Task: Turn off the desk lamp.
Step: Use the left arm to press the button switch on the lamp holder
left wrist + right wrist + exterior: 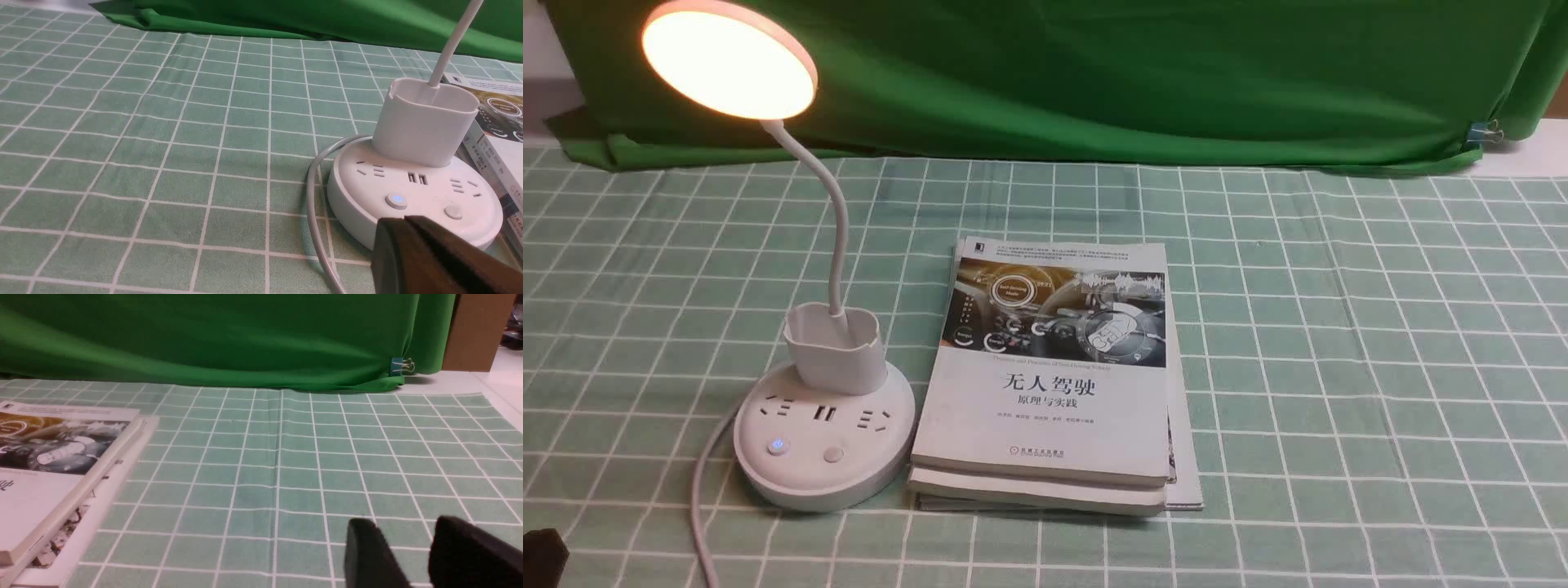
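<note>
White desk lamp (412, 192) glows just beyond the closed left claw (402, 223); the parted right claw (406, 528) lies well apart.

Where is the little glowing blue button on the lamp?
Front view, left side: the blue button sits on the lamp base, just left of the plain button.

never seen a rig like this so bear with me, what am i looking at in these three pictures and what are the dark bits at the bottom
It is a two-armed robot. One picture looks forward from between the arms; the other two come from cameras on each wrist. The dark bits are its grippers: the left gripper looks shut, near the lit desk lamp, the right gripper is open. Neither holds anything. A stack of books lies beside the lamp on a checked green cloth.
</note>
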